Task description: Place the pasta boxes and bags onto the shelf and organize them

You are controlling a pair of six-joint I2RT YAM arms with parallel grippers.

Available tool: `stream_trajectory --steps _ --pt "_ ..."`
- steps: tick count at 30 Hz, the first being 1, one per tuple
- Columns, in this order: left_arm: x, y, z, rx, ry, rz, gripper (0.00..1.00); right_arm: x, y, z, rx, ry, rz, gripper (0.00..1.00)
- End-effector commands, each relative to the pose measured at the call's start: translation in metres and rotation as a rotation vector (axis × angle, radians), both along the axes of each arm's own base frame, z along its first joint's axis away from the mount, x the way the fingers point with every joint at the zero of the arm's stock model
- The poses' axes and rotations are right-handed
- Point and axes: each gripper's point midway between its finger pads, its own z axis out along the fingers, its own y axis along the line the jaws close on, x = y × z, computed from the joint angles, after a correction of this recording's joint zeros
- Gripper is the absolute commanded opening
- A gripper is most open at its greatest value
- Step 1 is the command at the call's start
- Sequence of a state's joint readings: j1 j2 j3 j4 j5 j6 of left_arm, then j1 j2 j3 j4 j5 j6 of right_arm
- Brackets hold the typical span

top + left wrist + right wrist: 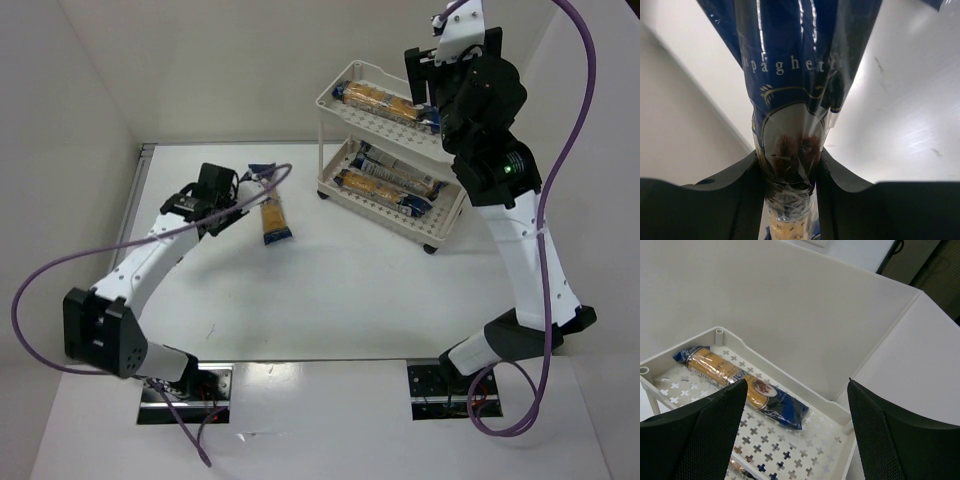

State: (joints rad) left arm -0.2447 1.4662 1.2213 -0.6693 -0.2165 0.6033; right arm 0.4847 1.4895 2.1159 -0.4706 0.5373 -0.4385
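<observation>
My left gripper (pixel 228 197) is shut on a pasta packet (pixel 273 220) left of the shelf; whether the packet rests on the table I cannot tell. In the left wrist view the fingers (pixel 747 190) pinch the packet (pixel 790 90) near its dark blue "spaghetti" end. The cream-white shelf (pixel 338 88) stands at the back right. One packet (pixel 385 103) lies on its top tray and two packets (pixel 398 162) (pixel 385 187) lie on the lower tray. My right gripper (pixel 425 75) is open and empty, high over the top tray's right end. The right wrist view (pixel 796 382) shows the top packet (pixel 735 377) and the tray rim (pixel 785 371).
White walls enclose the table on the left, back and right. The shelf stands close to the right wall on small dark wheels (pixel 429 247). A purple cable (pixel 60 265) loops off the left arm. The right arm's cable (pixel 575 130) arcs beside the shelf.
</observation>
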Motion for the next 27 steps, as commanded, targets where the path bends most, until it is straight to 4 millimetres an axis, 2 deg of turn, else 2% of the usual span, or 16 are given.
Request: stream_trajectory --steps 1,2,3,6,7,8,10,12,13,14,17,19,21,22,23,27 --pt "0.008 -0.03 0.054 0.16 -0.236 -0.173 0.0 -0.008 0.0 0.023 0.042 -0.059 0.015 0.85" --pt "0.003 -0.042 0.061 0.194 -0.273 -0.22 0.0 -0.01 -0.002 0.028 0.048 -0.07 0.015 0.85" --pt "-0.004 -0.077 0.059 0.186 -0.286 -0.323 0.0 -0.006 0.001 0.026 0.047 -0.068 0.015 0.85" --pt "-0.004 -0.136 0.065 0.177 -0.338 -0.448 0.0 -0.007 0.0 0.036 0.062 -0.096 0.015 0.85" --pt "0.004 -0.156 0.076 0.159 -0.393 -0.476 0.0 -0.01 -0.003 0.041 0.07 -0.107 0.006 0.85" --pt "0.012 -0.174 0.07 0.176 -0.395 -0.507 0.0 -0.012 -0.004 0.045 0.076 -0.118 0.006 0.85" --pt "0.02 -0.226 0.102 0.179 -0.53 -0.617 0.0 -0.008 -0.002 0.042 0.071 -0.11 0.006 0.85" --pt "0.031 -0.26 0.1 0.271 -0.585 -0.726 0.0 -0.01 -0.003 0.045 0.076 -0.118 0.006 0.85" --pt "0.042 -0.282 0.125 0.247 -0.712 -0.727 0.0 -0.016 -0.006 0.05 0.081 -0.129 0.006 0.85" --pt "0.051 -0.303 0.111 0.273 -0.724 -0.771 0.0 -0.02 -0.008 0.053 0.086 -0.137 0.006 0.85" --pt "0.079 -0.353 0.124 0.257 -0.818 -0.834 0.0 -0.028 -0.014 0.057 0.085 -0.146 -0.006 0.85" --pt "0.087 -0.378 0.136 0.254 -0.904 -0.907 0.0 -0.029 -0.015 0.054 0.082 -0.141 -0.006 0.85" --pt "0.092 -0.397 0.126 0.257 -0.936 -0.963 0.0 -0.028 -0.017 0.047 0.055 -0.122 -0.019 0.85" --pt "0.095 -0.405 0.136 0.251 -0.96 -0.977 0.0 -0.031 -0.018 0.047 0.056 -0.123 -0.019 0.85" --pt "0.098 -0.416 0.125 0.243 -0.944 -1.008 0.0 -0.027 -0.017 0.043 0.052 -0.115 -0.019 0.85" --pt "0.106 -0.442 0.125 0.225 -0.967 -1.067 0.03 -0.03 -0.022 0.038 0.016 -0.104 -0.043 0.85"
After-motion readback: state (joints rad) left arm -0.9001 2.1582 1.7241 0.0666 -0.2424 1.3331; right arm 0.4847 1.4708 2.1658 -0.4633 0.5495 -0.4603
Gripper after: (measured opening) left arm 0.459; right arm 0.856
